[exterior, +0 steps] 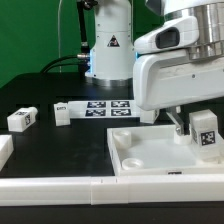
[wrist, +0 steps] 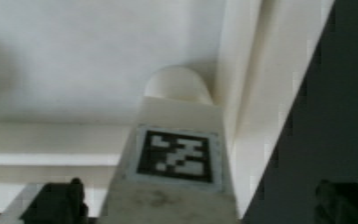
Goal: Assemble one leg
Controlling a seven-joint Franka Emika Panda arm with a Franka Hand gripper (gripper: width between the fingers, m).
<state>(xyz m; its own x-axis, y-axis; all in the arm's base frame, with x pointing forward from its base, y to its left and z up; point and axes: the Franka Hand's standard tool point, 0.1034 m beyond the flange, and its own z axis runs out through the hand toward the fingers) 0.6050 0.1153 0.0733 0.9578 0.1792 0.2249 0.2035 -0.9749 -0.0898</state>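
One leg (exterior: 207, 133), a small white peg with a black-and-white tag, stands upright at the right end of the large white panel (exterior: 150, 152). In the wrist view this leg (wrist: 179, 150) runs lengthwise between my fingers toward the panel (wrist: 69, 100). My gripper (exterior: 198, 122) (wrist: 202, 203) straddles the leg. Its dark fingertips (wrist: 60, 203) stand apart from the leg's sides with a gap on each side, so it is open. Whether the leg's lower end sits in a recess is hidden.
Two more legs (exterior: 22, 118) (exterior: 62, 112) lie on the black table at the exterior view's left. The marker board (exterior: 108, 105) lies behind the panel by the arm's base. Long white border bars (exterior: 60, 190) run along the front, and a white block (exterior: 4, 150) sits at the left edge.
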